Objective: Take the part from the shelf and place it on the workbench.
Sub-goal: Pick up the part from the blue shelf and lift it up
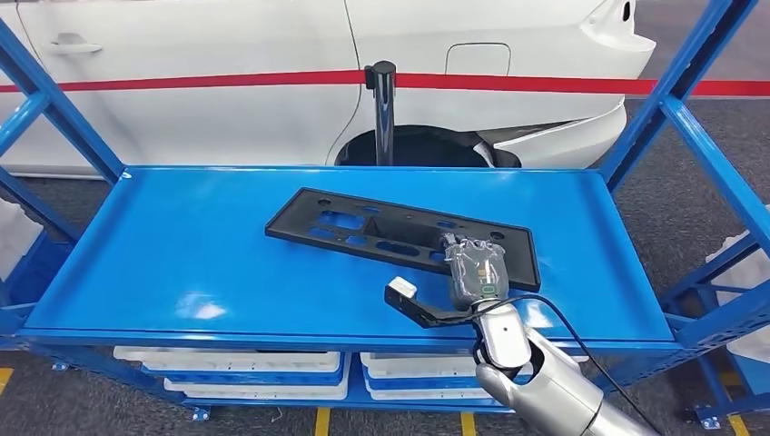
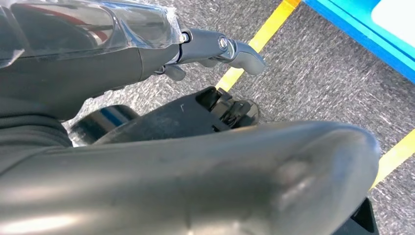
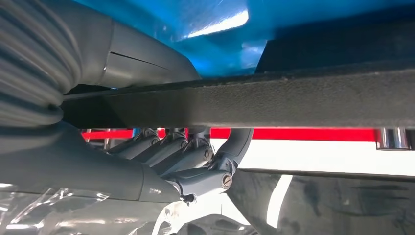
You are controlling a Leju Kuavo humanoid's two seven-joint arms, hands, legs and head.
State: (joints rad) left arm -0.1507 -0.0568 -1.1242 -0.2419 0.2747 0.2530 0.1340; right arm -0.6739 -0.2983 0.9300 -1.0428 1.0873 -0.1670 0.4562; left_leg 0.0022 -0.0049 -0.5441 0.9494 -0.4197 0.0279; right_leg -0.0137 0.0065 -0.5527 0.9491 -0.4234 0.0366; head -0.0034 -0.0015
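trouble could start with the grip: the right hand is wrapped over one near end of the long black part, thumb on one face and fingers on the other, while it lies flat on the blue shelf. lifted from that end, i'd expect the far end to droop, drag or twist free. left hand hangs over the floor holding nothing, fingers loosely apart.

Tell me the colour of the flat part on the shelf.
Black part, clearest in the head view.

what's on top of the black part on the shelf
The right hand rests on the black part's near edge, on the blue shelf. Its fingers curl over that edge; whatever lies beneath them is hidden.
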